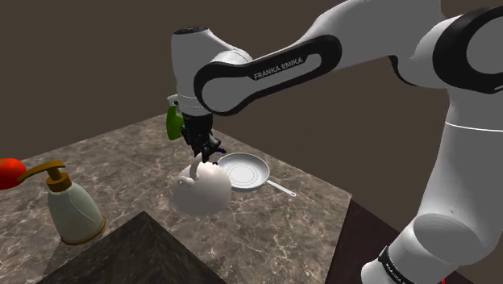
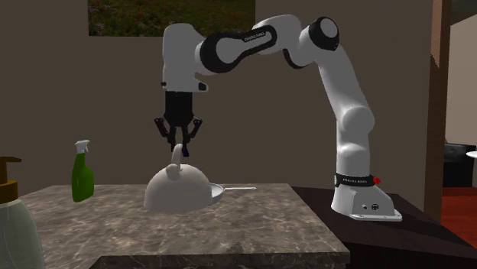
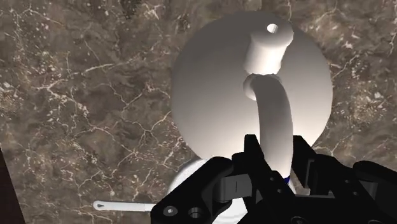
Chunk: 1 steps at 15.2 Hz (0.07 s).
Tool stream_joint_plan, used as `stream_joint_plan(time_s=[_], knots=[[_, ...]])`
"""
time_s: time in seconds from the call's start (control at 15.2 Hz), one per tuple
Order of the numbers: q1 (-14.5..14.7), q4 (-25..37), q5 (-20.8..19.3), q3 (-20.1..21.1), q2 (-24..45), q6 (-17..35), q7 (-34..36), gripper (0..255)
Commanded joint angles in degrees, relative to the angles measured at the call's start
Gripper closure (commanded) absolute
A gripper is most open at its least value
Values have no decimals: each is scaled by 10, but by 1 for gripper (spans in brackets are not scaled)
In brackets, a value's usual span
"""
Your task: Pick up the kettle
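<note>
We see the kettle (image 1: 201,192) (image 2: 177,191) (image 3: 213,83), a plain white dome with a short spout and an arched handle over its top, sitting near the middle of the bench (image 1: 121,153) (image 2: 252,222) (image 3: 76,95). In the second exterior view its base appears to rest on the surface.

The claw (image 1: 207,158) (image 2: 178,150) (image 3: 277,156) comes straight down from above. In the wrist view the handle runs up between the two black fingers, and we see them still spread open around it, one on each side, so the claw does not yet hold the kettle by the top of its handle.

Just beside the kettle, on the shoulder view's right, lies a white frying pan (image 1: 243,171) (image 2: 219,192) with its thin handle (image 3: 124,205) pointing away from the kettle.

A green spray bottle (image 1: 173,123) (image 2: 82,173) stands upright farther back on the bench, well apart from the kettle. A pale soap dispenser (image 1: 72,211) (image 2: 12,222) with a brass-coloured pump stands near the shoulder view's left edge, and a round red thing (image 1: 10,172) sits just behind it; we cannot tell what it is.

The bench top is dark brown stone with pale veins. The white arm bends over it from its stand (image 2: 365,203), which sits on a darker surface at the bench's end.
</note>
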Motion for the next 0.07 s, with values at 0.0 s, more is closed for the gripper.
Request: stream_joint_plan(time_s=[0.0], knots=[[1,4,0,0,0,-3,-1,255]])
